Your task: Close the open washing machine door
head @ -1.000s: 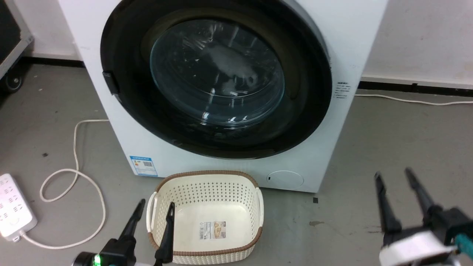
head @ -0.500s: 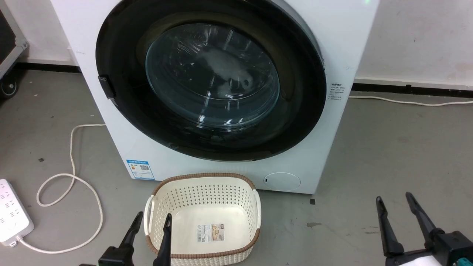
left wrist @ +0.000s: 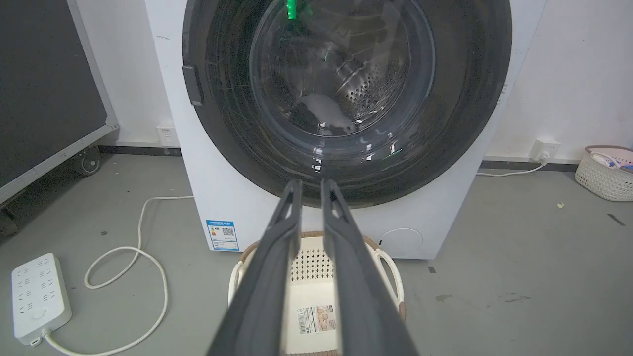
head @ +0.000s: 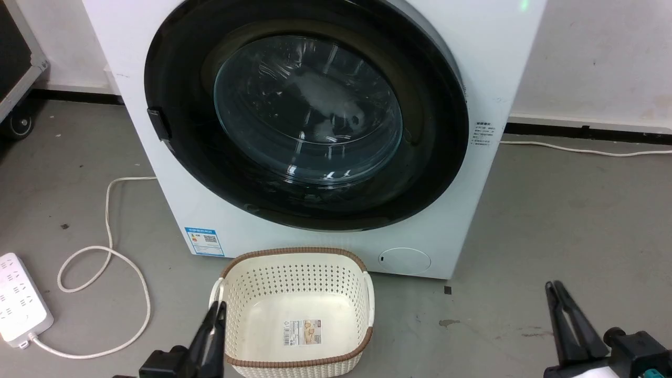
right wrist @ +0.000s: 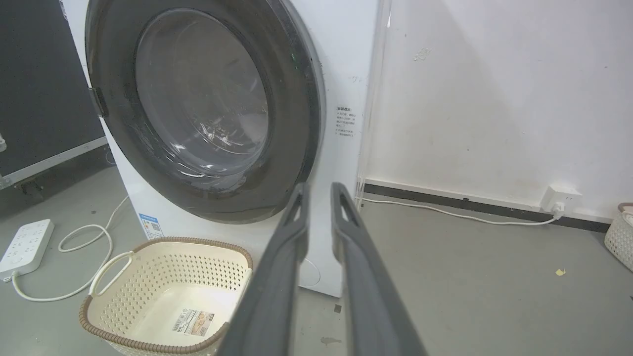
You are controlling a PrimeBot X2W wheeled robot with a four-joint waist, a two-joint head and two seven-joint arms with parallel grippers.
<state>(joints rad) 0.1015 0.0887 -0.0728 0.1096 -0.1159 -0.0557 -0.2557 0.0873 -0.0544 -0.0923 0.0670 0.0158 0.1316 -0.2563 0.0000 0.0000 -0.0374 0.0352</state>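
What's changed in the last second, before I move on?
Both grippers closed on nothing. The left gripper brought its fingers together near the basket, and the right gripper did so over the floor. Both drew back toward the head view's bottom edge. The door stayed shut on the washing machine, and the basket stayed put.

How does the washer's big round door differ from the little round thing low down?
The washing machine door is large and black-framed with a clear bulging glass window; the small round cover is plain white and opaque. The door spans most of the front; the cover sits low on the right. Both are round, on the white front of the washing machine.
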